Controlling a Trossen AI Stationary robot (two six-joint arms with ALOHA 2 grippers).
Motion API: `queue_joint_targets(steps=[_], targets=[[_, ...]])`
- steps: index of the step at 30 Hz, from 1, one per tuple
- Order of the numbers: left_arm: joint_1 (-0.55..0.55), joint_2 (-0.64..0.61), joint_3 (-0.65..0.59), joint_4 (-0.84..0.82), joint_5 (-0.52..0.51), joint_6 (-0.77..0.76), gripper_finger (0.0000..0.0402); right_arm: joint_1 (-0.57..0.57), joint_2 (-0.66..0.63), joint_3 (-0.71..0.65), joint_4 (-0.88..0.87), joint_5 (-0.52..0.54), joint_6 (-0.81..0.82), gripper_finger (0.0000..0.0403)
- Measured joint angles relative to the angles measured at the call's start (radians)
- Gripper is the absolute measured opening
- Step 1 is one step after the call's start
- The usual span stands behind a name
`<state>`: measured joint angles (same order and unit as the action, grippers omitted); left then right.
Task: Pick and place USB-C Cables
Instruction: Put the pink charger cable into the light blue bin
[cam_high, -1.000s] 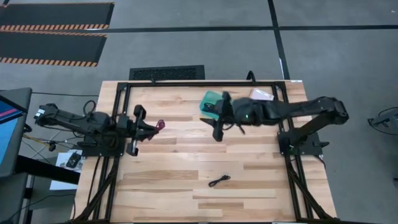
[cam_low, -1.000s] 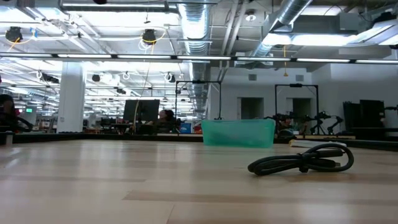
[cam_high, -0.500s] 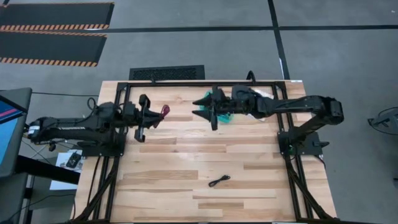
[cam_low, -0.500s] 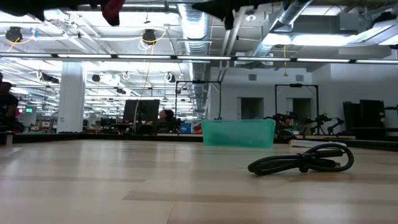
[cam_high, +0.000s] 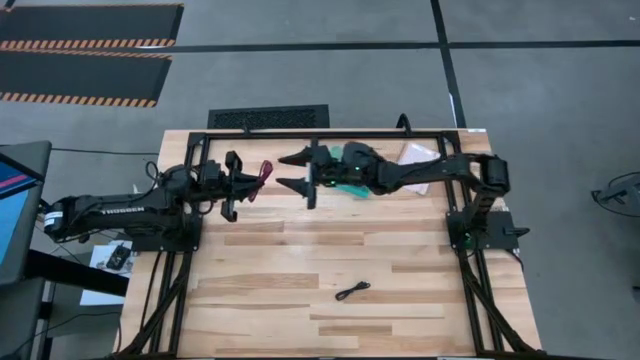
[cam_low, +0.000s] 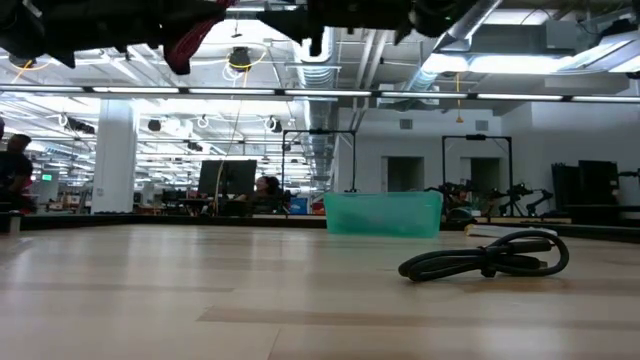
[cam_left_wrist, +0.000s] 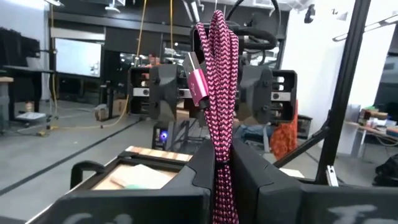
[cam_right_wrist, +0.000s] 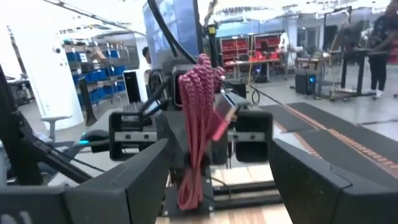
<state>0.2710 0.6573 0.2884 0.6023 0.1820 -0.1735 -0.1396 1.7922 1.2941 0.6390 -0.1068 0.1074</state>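
**Gap between the two grippers is narrow at the far edge**

You have the left gripper (cam_high: 243, 184) and the right gripper (cam_high: 296, 173) facing each other near the table's far edge, with the magenta cable (cam_high: 262, 175) hanging between them. The teal tray (cam_high: 352, 158) sits just behind the right gripper. The near half of the table (cam_high: 260, 290) lies open, save the black cable (cam_high: 352, 291).
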Motion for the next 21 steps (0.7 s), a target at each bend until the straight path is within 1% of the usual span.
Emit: queue_joint_targets(steps=[4,7,11,16,21], targets=[[-0.001,-0.001,0.001,0.0,0.003,-0.01,0.0008,0.0,0.063,0.095,-0.015,-0.005,-0.01,0.0296],[-0.001,-0.001,0.001,0.003,0.005,-0.024,0.0008,-0.002,0.082,0.128,-0.033,-0.005,-0.012,0.0296],[-0.001,-0.001,0.001,0.002,0.005,-0.023,0.0008,-0.002,0.077,0.136,-0.021,-0.003,-0.027,0.0295],[-0.001,-0.001,0.001,0.002,0.006,-0.023,0.0009,-0.002,0.075,0.135,-0.024,-0.003,-0.01,0.028],[-0.001,-0.001,0.001,-0.001,0.005,-0.031,0.0009,0.0,0.075,0.135,-0.044,-0.001,-0.001,0.0276]])
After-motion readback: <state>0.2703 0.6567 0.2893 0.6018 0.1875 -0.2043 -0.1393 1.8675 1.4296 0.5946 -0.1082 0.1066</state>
